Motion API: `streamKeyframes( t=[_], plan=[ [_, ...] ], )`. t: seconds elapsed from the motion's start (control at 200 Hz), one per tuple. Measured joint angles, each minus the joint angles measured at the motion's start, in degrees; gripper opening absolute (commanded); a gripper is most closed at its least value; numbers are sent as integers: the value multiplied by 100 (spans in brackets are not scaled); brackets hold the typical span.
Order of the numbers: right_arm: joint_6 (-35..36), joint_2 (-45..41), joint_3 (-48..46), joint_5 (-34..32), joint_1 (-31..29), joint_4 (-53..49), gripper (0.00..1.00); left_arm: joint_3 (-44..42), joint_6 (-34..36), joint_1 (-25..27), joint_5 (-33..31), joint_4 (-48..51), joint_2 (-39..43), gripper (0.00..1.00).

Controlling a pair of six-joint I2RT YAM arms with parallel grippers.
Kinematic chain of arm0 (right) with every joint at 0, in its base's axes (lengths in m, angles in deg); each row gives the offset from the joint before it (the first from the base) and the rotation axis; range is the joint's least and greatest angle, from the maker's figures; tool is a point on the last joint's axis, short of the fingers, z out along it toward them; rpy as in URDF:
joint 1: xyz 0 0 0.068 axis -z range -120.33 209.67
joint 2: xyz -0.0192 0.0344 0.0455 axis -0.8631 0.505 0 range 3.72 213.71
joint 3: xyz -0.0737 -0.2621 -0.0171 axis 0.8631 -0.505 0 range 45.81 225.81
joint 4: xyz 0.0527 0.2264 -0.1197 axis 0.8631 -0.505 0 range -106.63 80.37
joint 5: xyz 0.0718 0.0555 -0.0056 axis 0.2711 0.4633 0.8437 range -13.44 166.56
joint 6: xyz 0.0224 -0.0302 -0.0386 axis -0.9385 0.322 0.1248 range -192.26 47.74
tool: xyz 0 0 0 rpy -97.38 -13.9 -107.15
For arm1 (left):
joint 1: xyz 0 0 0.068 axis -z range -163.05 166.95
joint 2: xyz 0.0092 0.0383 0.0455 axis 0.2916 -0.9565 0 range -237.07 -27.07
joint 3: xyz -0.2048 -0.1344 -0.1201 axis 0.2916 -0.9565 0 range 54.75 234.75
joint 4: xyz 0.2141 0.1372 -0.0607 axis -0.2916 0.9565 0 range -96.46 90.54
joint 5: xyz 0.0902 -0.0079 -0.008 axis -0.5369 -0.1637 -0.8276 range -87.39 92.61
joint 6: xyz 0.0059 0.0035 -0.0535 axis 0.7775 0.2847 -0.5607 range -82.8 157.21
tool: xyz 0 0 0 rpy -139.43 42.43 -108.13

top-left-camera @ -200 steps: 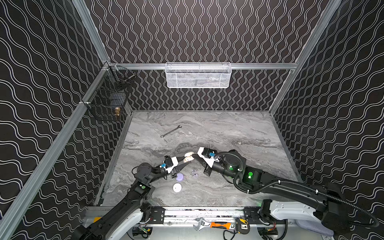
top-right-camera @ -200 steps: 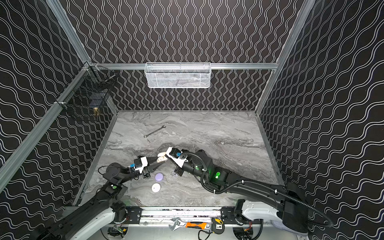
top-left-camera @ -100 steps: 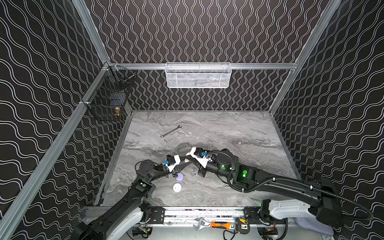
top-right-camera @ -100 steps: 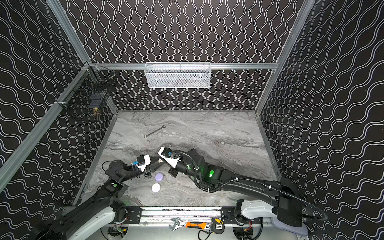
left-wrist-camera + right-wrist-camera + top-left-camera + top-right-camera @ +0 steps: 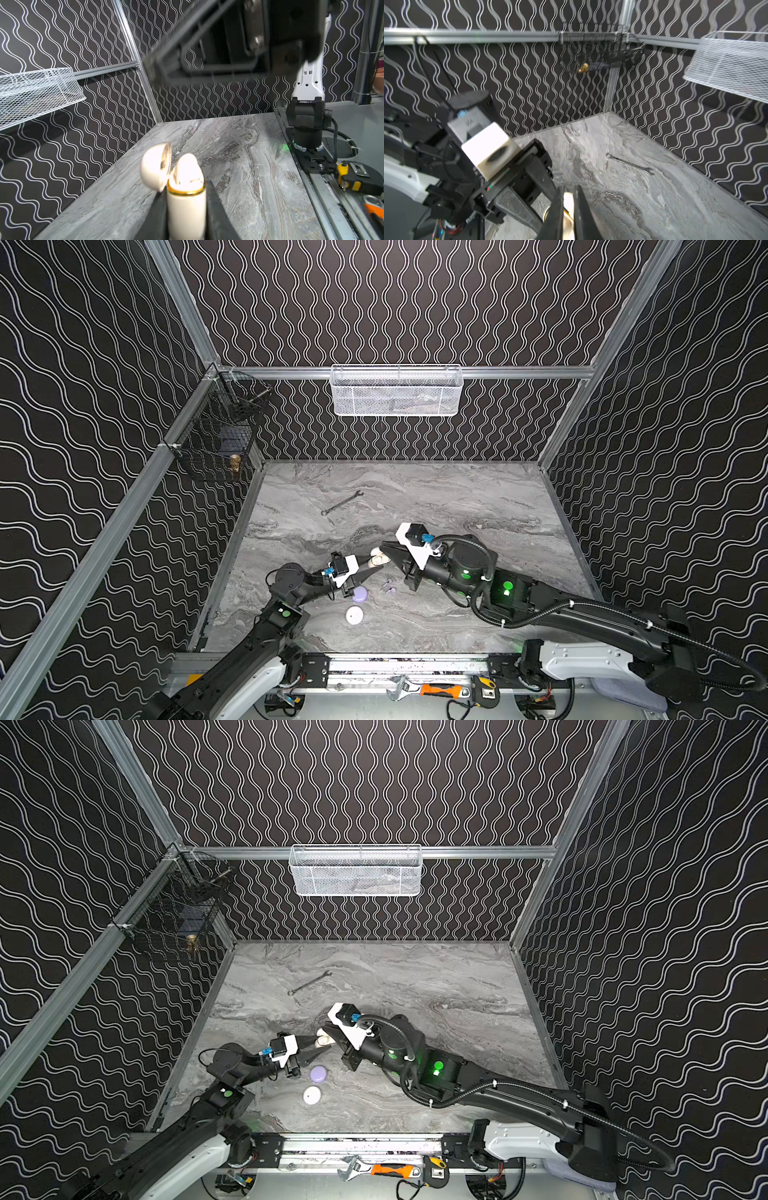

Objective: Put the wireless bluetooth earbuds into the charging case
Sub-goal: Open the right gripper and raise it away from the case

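Note:
My left gripper (image 5: 374, 565) (image 5: 185, 188) is shut on a cream charging case (image 5: 186, 207) (image 5: 379, 559) (image 5: 323, 1041) with a gold rim, held above the table. Its lid (image 5: 155, 166) hangs open. A pale rounded piece (image 5: 187, 168), seemingly an earbud, stands in the mouth under glare. My right gripper (image 5: 384, 546) (image 5: 326, 1029) (image 5: 569, 187) is shut, its tips just over the case, which shows cream through the slit. Two lilac earbuds (image 5: 389, 587) lie on the table near the right gripper.
A closed lilac case (image 5: 359, 594) (image 5: 318, 1073) and a round white case (image 5: 354, 615) (image 5: 312, 1095) lie below the left gripper. A wrench (image 5: 341, 503) (image 5: 629, 163) lies further back. A white mesh basket (image 5: 396, 390) and a black wire basket (image 5: 220, 435) hang on the walls.
The right gripper pushed left toward the case half a second ago and has drawn back slightly to the right. The left gripper has kept hold of the case, almost still.

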Motion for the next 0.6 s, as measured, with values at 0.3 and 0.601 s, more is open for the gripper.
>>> streamKeyframes(
  t=[0.3,0.601],
  plan=[
    [-175,428,22,-492,369,-225,13,-94,42,0,776,-723,-343,0],
    [-17,739,149,190,470,-514,13,-94,44,2,852,-715,-103,0]
  ],
)
